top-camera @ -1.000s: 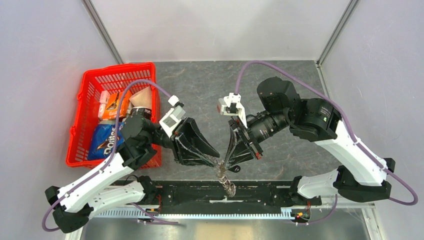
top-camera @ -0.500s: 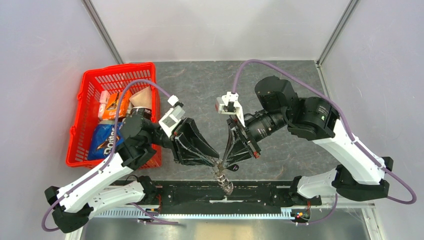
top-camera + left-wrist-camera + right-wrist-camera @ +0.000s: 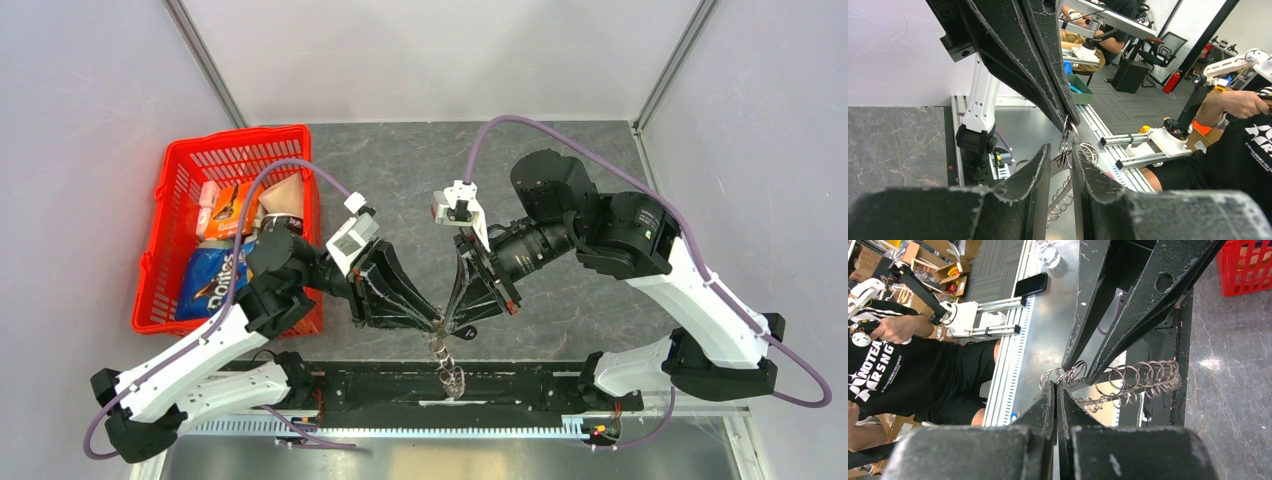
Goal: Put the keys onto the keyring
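Metal keyring [image 3: 446,360] hangs at the table's [image 3: 400,170] near edge, pinched in the closed right gripper [image 3: 1055,385]; left gripper [image 3: 1060,150], jaws narrowly parted, straddles it. A skewed closure could twist it free.

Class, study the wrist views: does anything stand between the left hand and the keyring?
Nothing visible does. The keyring hangs from the shut right hand, between the open jaws of the left hand.
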Robot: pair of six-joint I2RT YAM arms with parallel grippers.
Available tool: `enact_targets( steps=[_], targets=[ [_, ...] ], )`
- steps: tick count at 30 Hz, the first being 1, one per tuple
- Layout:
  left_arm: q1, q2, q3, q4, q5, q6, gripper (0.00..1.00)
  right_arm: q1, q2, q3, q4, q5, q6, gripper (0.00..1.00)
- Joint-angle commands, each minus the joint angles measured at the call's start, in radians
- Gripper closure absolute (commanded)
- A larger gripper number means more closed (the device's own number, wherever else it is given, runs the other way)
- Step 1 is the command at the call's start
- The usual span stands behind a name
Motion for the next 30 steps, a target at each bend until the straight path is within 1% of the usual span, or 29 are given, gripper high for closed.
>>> enact_targets(
  steps=[1, 3, 4, 6, 10, 15, 23, 30],
  targets=[
    [-0.010, 0.001, 0.042, -0.021, 0.017, 0.048, 0.73, 0.003, -0.001, 0.051, 0.018, -0.006, -0.009, 1.00],
    [-0.013, 0.002, 0.044, -0.030, 0.017, 0.054, 0.78, 0.003, 0.000, 0.052, 0.017, -0.005, -0.008, 1.00],
    [-0.013, 0.002, 0.045, -0.033, 0.015, 0.057, 0.86, 0.002, 0.000, 0.052, 0.016, -0.005, -0.009, 1.00],
    [-0.016, 0.002, 0.048, -0.036, 0.013, 0.061, 0.97, 0.004, 0.002, 0.050, 0.016, -0.007, -0.010, 1.00],
    [-0.020, -0.008, 0.047, -0.038, -0.006, 0.075, 0.98, 0.003, -0.004, 0.044, 0.014, -0.009, -0.011, 1.00],
    [-0.024, -0.039, 0.042, -0.038, -0.074, 0.093, 0.98, 0.004, -0.029, 0.017, 0.016, -0.001, -0.017, 1.00],
    [-0.028, -0.091, 0.030, 0.003, -0.152, 0.082, 0.98, 0.003, -0.091, -0.081, 0.079, 0.005, 0.004, 1.00],
    [-0.029, -0.103, 0.029, 0.014, -0.194, 0.079, 0.98, 0.003, -0.139, -0.185, 0.160, -0.005, 0.033, 1.00]
  ],
)
